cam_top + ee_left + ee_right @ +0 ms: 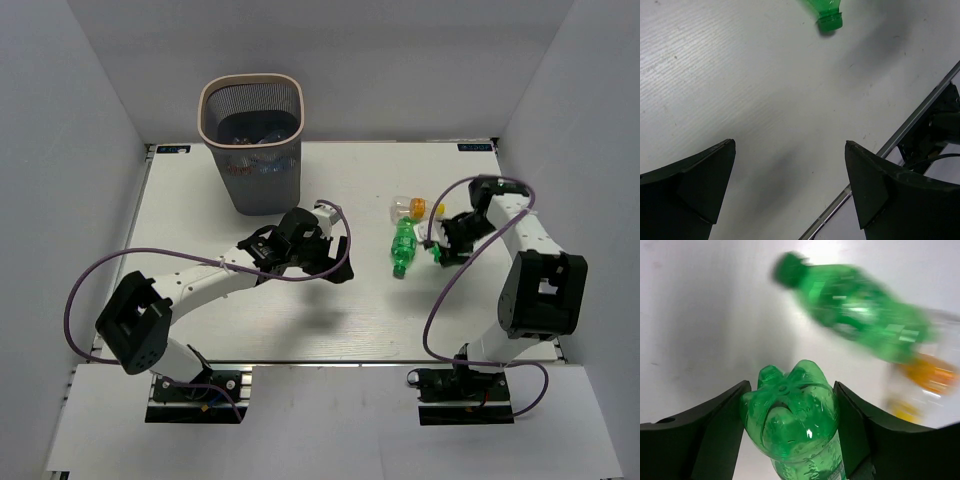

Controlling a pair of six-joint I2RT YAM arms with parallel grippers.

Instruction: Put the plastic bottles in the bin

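My right gripper (437,250) (792,385) is shut on a green plastic bottle (790,427), base pointing away from the wrist, held just above the table. A second green bottle (403,245) (860,315) lies on the table just left of it. A clear bottle with an orange label (412,208) (925,380) lies behind that one. My left gripper (332,262) (790,143) is open and empty over bare table, left of the lying green bottle, whose cap (829,17) shows at the top of its view. The mesh bin (250,140) stands at the back left with bottles inside.
The white table's near edge with a metal rail (910,125) runs close to my left gripper's right finger. Grey walls close in the table on the left, right and back. A purple cable (90,280) loops beside the left arm.
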